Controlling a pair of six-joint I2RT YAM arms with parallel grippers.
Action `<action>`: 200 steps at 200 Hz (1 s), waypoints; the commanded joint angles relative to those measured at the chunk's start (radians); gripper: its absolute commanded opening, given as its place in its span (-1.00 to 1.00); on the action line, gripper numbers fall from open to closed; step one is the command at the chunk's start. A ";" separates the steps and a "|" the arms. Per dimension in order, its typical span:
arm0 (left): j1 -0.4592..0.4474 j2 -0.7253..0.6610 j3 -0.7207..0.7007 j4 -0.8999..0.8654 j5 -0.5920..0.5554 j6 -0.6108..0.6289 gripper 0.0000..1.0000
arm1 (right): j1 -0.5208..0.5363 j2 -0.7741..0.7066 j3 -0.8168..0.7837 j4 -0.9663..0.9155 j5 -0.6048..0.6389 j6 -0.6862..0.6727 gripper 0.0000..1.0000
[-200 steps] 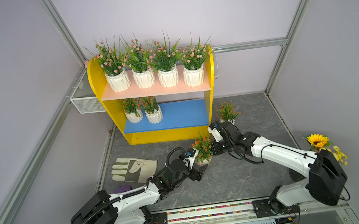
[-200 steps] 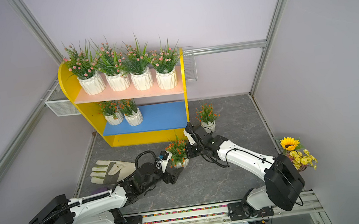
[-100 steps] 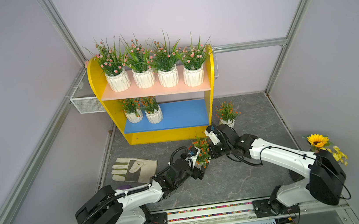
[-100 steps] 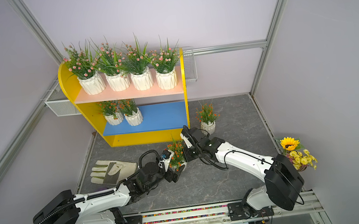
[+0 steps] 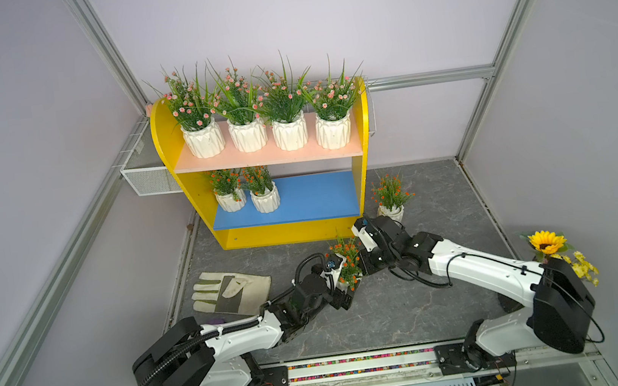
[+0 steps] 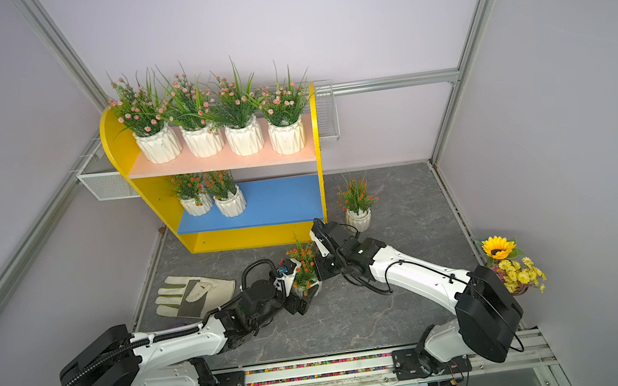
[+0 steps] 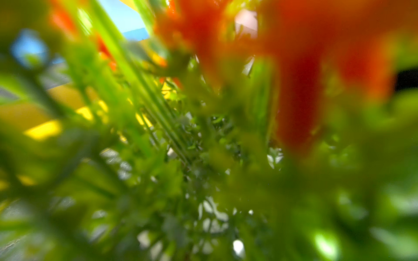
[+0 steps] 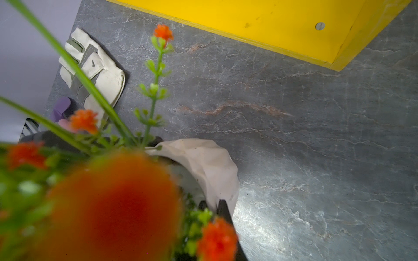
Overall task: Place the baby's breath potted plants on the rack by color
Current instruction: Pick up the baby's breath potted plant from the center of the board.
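Two grippers meet on an upright orange plant [image 5: 346,259] at frame centre below the rack [image 5: 284,233]: right gripper [image 8: 212,209], at its right, clamped on the pot [image 8: 210,167] rim; left gripper [image 5: 344,293], lower left, flanking the pot, grip unclear.

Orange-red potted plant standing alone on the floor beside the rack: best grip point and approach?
Likely the white faceted pot, claw spanning its wall below the rim. It stands upright, and the sprigs are thin and fan out wider than the pot, so they offer no firm hold and crowd a top-down reach. Come in low from the open side, away from the rack's yellow panel.
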 commanded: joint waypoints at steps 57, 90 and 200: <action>-0.013 0.034 0.040 0.049 0.053 0.006 0.98 | 0.026 -0.053 0.035 0.158 -0.136 0.044 -0.86; -0.013 0.022 0.039 0.050 0.027 0.006 0.99 | 0.026 -0.080 -0.007 0.193 -0.154 0.075 -0.86; -0.013 0.046 0.052 0.037 -0.030 -0.013 0.23 | 0.026 -0.102 -0.055 0.218 -0.145 0.095 -0.86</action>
